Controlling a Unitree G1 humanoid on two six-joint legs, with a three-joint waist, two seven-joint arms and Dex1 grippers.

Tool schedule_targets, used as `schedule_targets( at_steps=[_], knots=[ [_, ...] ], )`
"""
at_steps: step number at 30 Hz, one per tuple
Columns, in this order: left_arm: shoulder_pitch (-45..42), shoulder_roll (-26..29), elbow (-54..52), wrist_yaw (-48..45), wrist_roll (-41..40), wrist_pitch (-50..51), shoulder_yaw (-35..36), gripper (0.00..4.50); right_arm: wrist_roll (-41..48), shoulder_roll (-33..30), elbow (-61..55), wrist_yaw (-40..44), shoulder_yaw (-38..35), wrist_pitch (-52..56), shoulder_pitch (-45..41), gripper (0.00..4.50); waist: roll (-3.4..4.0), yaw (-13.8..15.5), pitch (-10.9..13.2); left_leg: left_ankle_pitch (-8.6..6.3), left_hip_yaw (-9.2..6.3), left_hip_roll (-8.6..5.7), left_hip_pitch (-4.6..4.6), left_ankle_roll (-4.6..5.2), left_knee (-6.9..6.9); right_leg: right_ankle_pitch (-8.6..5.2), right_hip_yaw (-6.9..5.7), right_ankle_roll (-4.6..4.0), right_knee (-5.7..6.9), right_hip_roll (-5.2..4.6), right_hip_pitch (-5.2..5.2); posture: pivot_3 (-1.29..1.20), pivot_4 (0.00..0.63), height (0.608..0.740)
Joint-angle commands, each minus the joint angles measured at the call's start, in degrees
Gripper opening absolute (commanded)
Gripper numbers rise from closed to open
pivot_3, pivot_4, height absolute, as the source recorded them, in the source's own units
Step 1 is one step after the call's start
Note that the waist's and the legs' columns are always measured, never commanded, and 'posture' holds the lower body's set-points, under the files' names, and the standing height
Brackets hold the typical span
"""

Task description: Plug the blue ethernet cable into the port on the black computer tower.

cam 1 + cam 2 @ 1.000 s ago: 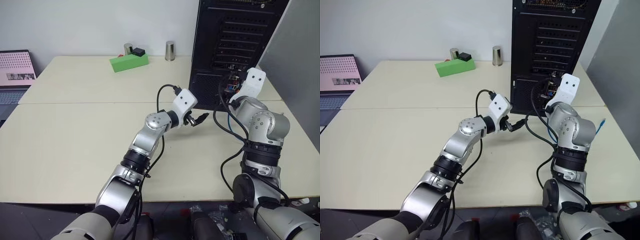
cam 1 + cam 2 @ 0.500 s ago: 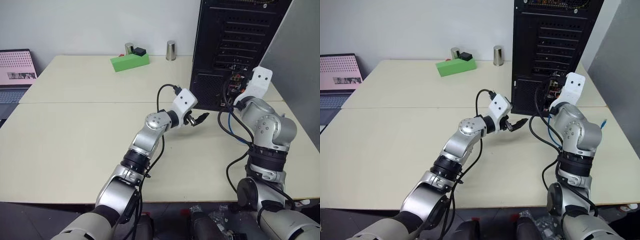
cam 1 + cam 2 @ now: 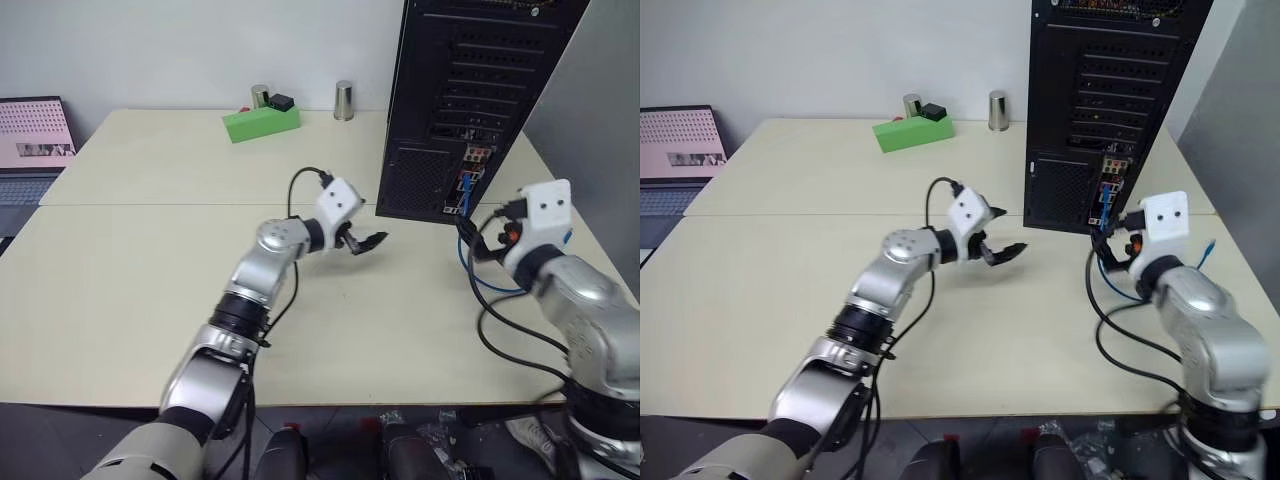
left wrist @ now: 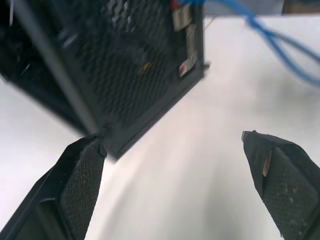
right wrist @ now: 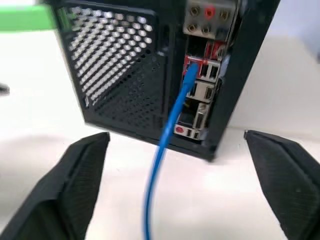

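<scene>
In the left eye view, the black computer tower [image 3: 470, 90] stands at the upper right of the frame on the pale table [image 3: 130, 280]. The blue ethernet cable [image 3: 466, 195] runs up to its connector panel, then loops down toward the right gripper [image 3: 497, 238] at the right edge. The left gripper [image 3: 362, 243] sits in the middle, fingers apart, holding nothing.

In the right eye view, the same cable droops loose beside the right arm — nothing pinches it.

In the left wrist view, both black fingers [image 4: 75, 192] are spread wide over bare table, with the tower's mesh corner at the upper left.

In the right wrist view, the right claw is wide open too, and empty. The blue plug end meets the port [image 5: 191, 67] near the top middle. It looks pushed in, though the blur hides whether it clicked.

The good way now is to pull both arms back slowly and not snag the loose loop — a tug could pop the plug out.
</scene>
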Motion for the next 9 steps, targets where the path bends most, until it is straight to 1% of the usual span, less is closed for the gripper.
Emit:
schedule_targets(
  at_steps=[1, 3, 9],
  knots=[
    [-0.8, 2.9, -3.7, -3.4, -2.6, -0.5, 3.0, 4.5, 4.2, -1.3, -3.4, 5.9, -5.4, -6.3, 2.1, 4.47, 0.0, 0.0, 0.0, 0.0, -0.01, 0.0, 0.0, 0.0, 0.0, 0.0, -0.01, 0.0, 0.02, 0.0, 0.01, 0.0, 0.15, 0.74],
    [-1.2, 4.4, -3.8, -4.7, -3.9, -0.2, 4.5, 4.5, 6.4, -1.3, -3.1, 7.6, -7.1, -7.5, 2.7, 4.47, 0.0, 0.1, 0.0, 0.0, -0.01, 0.0, 0.02, -0.01, 0.04, 0.0, -0.01, 0.0, 0.03, 0.0, 0.05, 0.0, 0.15, 0.74],
    [-0.9, 7.8, -5.7, -10.3, -5.7, 0.3, 4.9, 4.5, 6.9, -2.3, 2.2, 9.6, -6.4, -11.6, 0.5, 4.47, -0.01, 0.1, 0.0, 0.0, -0.01, 0.0, 0.03, -0.01, 0.05, 0.01, -0.02, 0.01, 0.02, 0.0, 0.07, 0.0, 0.15, 0.74]
  ],
)
